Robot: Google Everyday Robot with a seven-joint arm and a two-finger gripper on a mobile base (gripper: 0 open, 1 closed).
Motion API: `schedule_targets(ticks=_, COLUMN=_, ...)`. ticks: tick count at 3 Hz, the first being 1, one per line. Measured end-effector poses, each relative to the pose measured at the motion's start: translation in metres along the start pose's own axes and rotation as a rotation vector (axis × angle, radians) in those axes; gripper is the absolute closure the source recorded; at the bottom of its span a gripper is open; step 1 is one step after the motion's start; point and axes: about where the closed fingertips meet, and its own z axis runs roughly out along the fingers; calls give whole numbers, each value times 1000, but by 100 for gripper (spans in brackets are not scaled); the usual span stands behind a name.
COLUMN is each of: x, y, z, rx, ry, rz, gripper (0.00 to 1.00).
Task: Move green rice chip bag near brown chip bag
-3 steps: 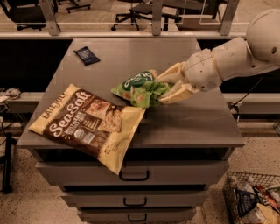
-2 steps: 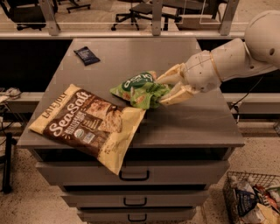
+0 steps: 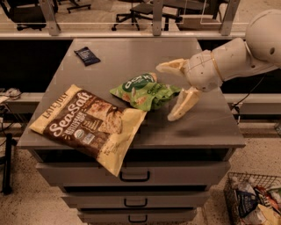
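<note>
The green rice chip bag (image 3: 142,91) lies on the grey cabinet top (image 3: 210,127), its lower left corner touching the upper right edge of the brown chip bag (image 3: 88,124). The brown chip bag lies flat at the front left, its lower corner hanging over the front edge. My gripper (image 3: 169,92) is open just right of the green bag. One cream finger (image 3: 170,66) is beside the bag's top right corner and the other finger (image 3: 181,106) points down toward the cabinet top. The fingers hold nothing.
A small dark blue packet (image 3: 87,56) lies at the back left of the cabinet top. Drawers (image 3: 134,175) face front below. A wire basket (image 3: 252,203) of snacks stands on the floor at the lower right. Office chairs (image 3: 136,11) stand behind.
The gripper has opened and let go of the green bag, which now rests on the cabinet top. The gripper has not yet drawn back.
</note>
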Motion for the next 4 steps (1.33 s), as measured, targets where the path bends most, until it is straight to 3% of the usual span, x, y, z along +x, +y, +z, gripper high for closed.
schedule_targets(ticks=1, x=1, y=-6, z=-3, rx=-1, ry=10, rz=-20, gripper=0)
schedule_targets(ticks=2, x=9, y=-17, z=-14, rx=28, ry=29, rz=-22, gripper=0)
schedule_targets(ticks=3, x=29, y=-44, z=-47, rx=134, ry=44, rz=32, gripper=0)
schedule_targets(ticks=4, x=49, y=-82, z=-96, rx=290, ry=57, rz=85, gripper=0)
